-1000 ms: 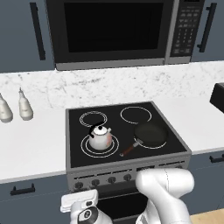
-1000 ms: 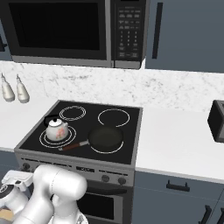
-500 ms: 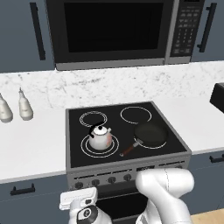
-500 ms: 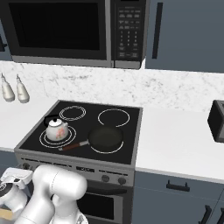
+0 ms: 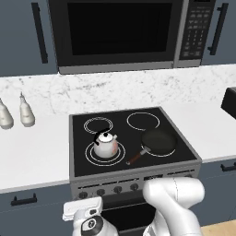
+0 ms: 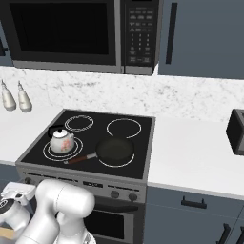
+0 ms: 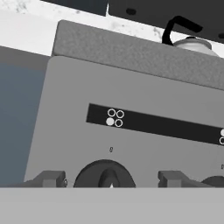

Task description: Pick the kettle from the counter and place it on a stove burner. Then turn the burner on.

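Kettle (image 5: 106, 144): small whitish round body with faint reddish marks, black arched handle and black lid knob; stands upright inside the large double-ring stove burner (image 5: 90, 156) at the front left of the black glass cooktop. From the hand view its handle and lid top (image 7: 189, 38) rise above the stove's front edge.
Stove burner: two concentric white rings, wider than the kettle's base; ring visible around the kettle on all sides.
Frying pan (image 5: 159, 141): black, sits on the front right burner, its reddish-brown handle (image 5: 135, 158) pointing toward the front left, ending near the kettle's burner without touching the kettle.
Rear burners: smaller double ring (image 5: 97, 125) behind the kettle, single ring (image 5: 143, 120) behind the pan; both bare.
Counter (image 5: 32, 152): white grey-veined marble look, on both sides of the stove, dark blue-grey cabinet fronts below.
Bottles (image 5: 26, 111): two pale slim-necked, upright, on the counter's left near the backsplash, well apart from the stove.
Microwave (image 5: 115, 32): dark, mounted above the stove.
Control panel (image 7: 131, 131): grey stove front, black strip bearing a four-circle burner diagram (image 7: 114, 118) with the lower left circle filled.
Knob (image 7: 104, 175): dark, round, directly below that diagram.
Claw (image 7: 110, 179): low in front of the stove, facing the panel; fingertips (image 7: 49, 178) spread to either side of the knob, not touching it as far as visible.
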Controlling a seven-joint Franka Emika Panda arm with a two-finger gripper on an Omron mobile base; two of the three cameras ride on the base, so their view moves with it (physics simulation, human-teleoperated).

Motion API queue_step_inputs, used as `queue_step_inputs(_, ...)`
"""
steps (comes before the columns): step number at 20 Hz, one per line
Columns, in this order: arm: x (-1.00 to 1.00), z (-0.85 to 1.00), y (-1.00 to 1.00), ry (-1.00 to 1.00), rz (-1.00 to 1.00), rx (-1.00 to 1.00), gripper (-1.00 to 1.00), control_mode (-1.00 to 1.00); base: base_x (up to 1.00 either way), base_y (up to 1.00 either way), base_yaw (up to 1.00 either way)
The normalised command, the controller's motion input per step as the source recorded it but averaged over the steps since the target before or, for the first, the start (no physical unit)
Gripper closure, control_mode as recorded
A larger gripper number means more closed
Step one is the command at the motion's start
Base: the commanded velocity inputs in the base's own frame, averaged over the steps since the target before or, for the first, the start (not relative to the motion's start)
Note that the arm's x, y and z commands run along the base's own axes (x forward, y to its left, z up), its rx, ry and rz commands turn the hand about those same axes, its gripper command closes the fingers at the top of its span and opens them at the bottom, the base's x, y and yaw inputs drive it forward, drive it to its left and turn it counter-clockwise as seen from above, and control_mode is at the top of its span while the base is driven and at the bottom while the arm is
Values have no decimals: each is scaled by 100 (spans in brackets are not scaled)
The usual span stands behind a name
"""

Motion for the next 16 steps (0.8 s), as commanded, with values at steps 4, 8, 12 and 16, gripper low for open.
queue_step_inputs(4,4,0,0,0,0,0,100,-100,0,0,0)
queue_step_inputs(8,2,0,0,0,0,-1,100,-100,0,0,0)
queue_step_inputs(12,0,-1,28,0,6,-20,100,-100,0,0,0)
queue_step_inputs(16,0,0,42,0,14,-32,100,-100,0,0,0)
